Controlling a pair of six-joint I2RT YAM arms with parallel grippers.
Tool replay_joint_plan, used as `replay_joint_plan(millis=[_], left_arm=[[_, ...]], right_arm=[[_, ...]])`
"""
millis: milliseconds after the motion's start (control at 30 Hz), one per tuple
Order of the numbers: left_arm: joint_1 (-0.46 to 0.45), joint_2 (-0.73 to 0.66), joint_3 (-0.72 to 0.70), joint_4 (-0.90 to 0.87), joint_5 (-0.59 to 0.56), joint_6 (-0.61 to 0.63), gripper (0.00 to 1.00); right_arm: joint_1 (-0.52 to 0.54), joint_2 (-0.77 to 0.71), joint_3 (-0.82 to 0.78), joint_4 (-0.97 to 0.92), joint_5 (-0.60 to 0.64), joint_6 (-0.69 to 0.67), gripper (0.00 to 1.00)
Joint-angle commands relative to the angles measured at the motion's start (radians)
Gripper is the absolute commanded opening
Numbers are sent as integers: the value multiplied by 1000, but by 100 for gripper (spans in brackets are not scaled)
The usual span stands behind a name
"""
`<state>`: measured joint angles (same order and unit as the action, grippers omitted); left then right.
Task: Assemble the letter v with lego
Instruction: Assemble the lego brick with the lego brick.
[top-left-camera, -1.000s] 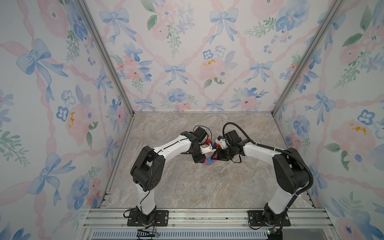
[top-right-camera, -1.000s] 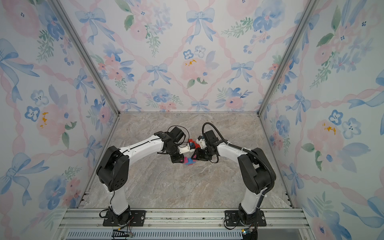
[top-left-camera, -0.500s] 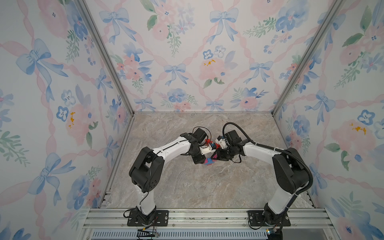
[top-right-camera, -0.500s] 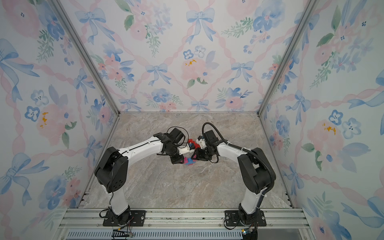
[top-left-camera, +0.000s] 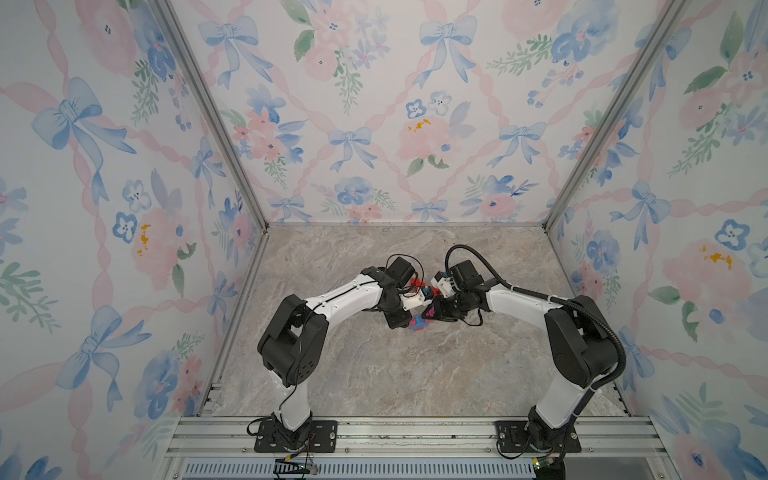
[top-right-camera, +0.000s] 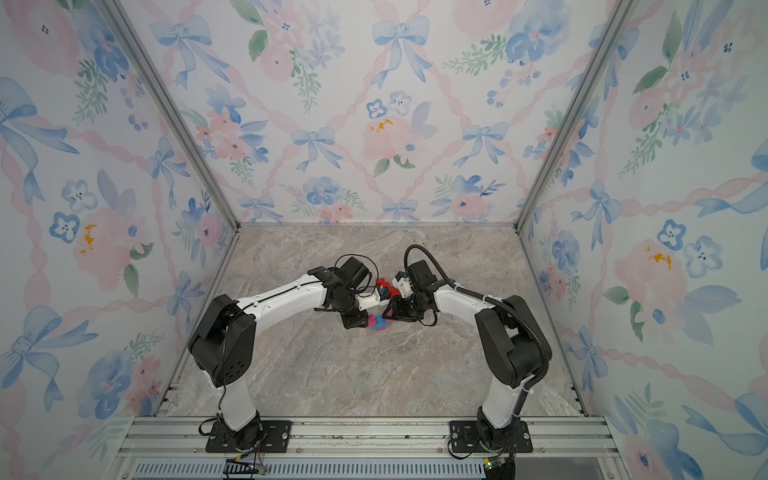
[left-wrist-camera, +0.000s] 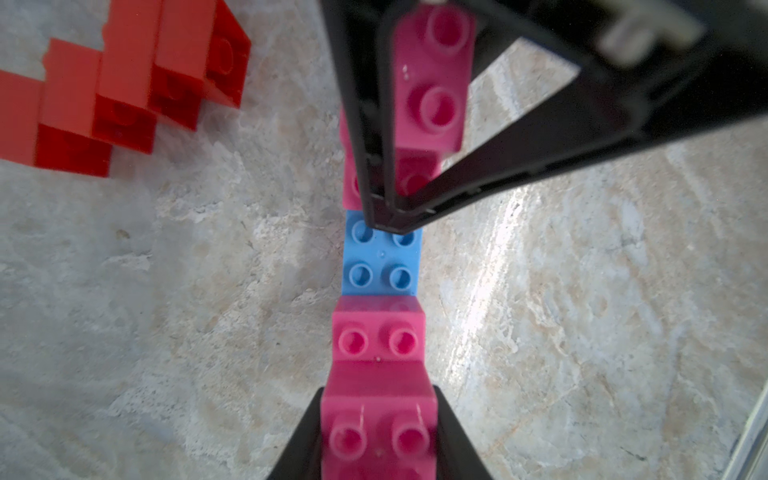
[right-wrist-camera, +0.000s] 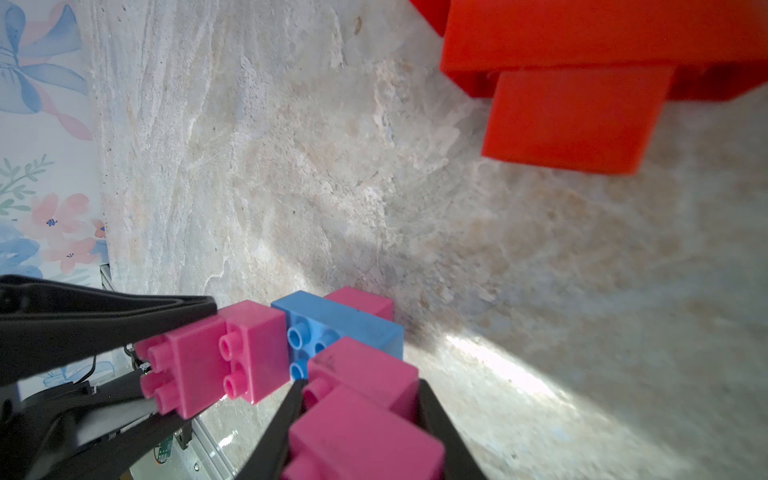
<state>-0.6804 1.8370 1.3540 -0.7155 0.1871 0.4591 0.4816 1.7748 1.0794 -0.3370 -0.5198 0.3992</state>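
Left gripper (left-wrist-camera: 378, 392): jaws closed snug on the left pink arm (left-wrist-camera: 376, 345), a stepped run of glossy pink studded plastic bricks. The fingers flank the end brick on both sides. Right gripper (right-wrist-camera: 359, 386): likewise closed, pinching the right pink arm (left-wrist-camera: 432, 83), a matching stepped run of pink bricks. Nothing looks loose in either grip.

Between the two arms and joined to both is the blue brick (left-wrist-camera: 380, 257), a squarish light-blue studded plastic block with four studs showing. The pink steps climb away from the blue brick on each side, so blue makes the point of the letter.

Well apart from the blue brick lies the red stepped stack (left-wrist-camera: 124, 83), several glossy red plastic bricks clipped together. It sits on the grey-beige marbled tabletop (left-wrist-camera: 582, 311); neither gripper touches it.

Progress, my reading: the pink-and-blue V looks built or nearly so. Probably what is left is a last squeeze to seat the joints, then letting go. Whether the red stepped stack belongs in the letter, cannot tell.

Hard to see:
- The far ends of both pink arms run out of the wrist frames, so the brick count is uncertain.
- It is not clear whether the blue brick rests on the tabletop or is held just off it.
- In both top views the lego is a speck of colour, mostly covered by the grippers.
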Motion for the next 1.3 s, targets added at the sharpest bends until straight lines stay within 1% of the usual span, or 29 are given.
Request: replay_joint_plan(millis=[0, 233, 433, 500, 533, 667, 867, 1000, 1167, 1267], left_arm=[[-10, 32, -19, -40, -32, 5, 0], [-8, 69, 24, -68, -33, 29, 0], [-14, 99, 30, -91, 3, 52, 0], [-12, 91, 22, -100, 26, 55, 0], [-9, 87, 18, -102, 30, 84, 0], [6, 68, 12, -105, 19, 89, 0], [17, 31, 17, -106, 49, 105, 0], [18, 32, 12, -108, 34, 100, 0], [-2, 67, 17, -114, 23, 70, 0], [-10, 76, 9, -114, 35, 70, 0]], right_arm=[[5, 25, -16, -6, 13, -11, 38], [5, 26, -22, -1, 13, -10, 38], [2, 25, -20, -2, 14, -11, 38], [2, 26, -20, -4, 11, -13, 38], [3, 25, -21, -4, 11, -13, 38], [2, 26, -19, -5, 11, -13, 38], [1, 27, -17, -5, 10, -14, 38], [1, 25, -17, -6, 9, -14, 38], [1, 25, -18, -6, 10, -14, 38], [0, 24, -22, -2, 10, -12, 38]])
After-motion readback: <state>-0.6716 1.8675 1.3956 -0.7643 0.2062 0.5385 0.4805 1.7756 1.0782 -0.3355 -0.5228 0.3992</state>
